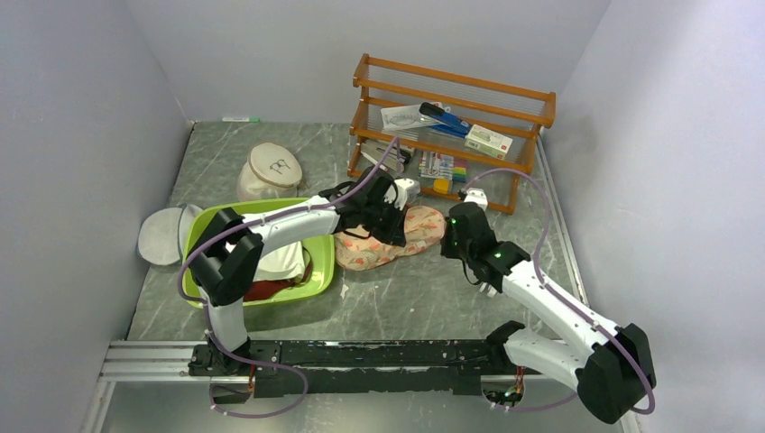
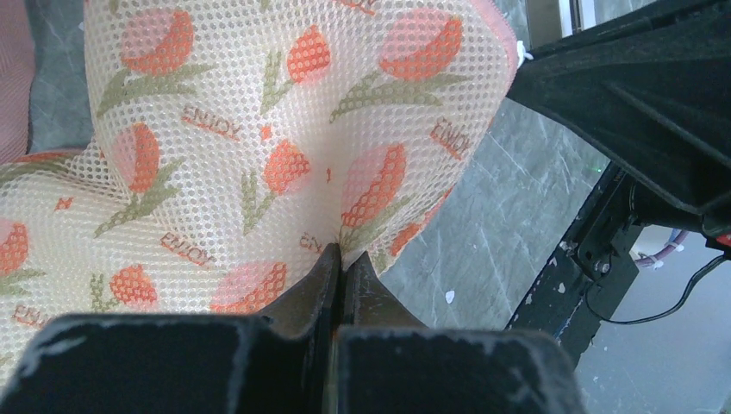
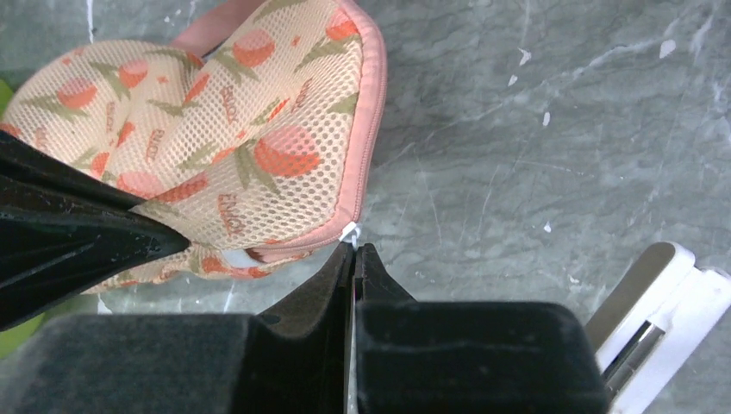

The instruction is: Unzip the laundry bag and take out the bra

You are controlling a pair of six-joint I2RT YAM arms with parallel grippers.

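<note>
The laundry bag is a peach-pink mesh pouch with red-orange prints, lying on the table right of the green basin. My left gripper is shut on a pinch of the laundry bag's mesh. My right gripper is shut on the white zipper pull at the bag's pink rim. The zipper is parted a little left of the pull, with something white showing in the gap. The bra is hidden.
A green basin with clothes stands left of the bag. A round white domed bag and a flat grey-white disc bag lie at the back left. A wooden rack with small items stands behind.
</note>
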